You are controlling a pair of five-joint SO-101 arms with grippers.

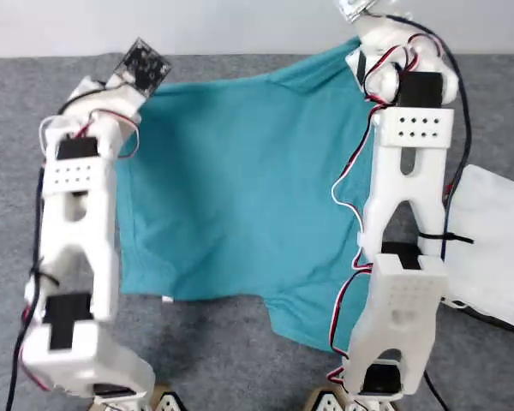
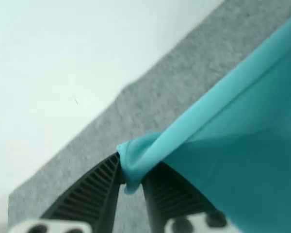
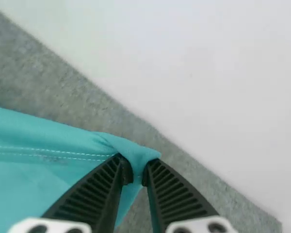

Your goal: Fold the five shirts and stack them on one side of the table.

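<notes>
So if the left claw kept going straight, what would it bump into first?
Past the teal shirt pinched in the left gripper, probably the grey table mat, then the pale wall; depth is hard to judge.

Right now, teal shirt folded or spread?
Spread: teal shirt lies open on the table, left pincer and right pincer gripping far corners.

teal shirt spread on table | arms at its far corners | white cloth at right edge
</notes>
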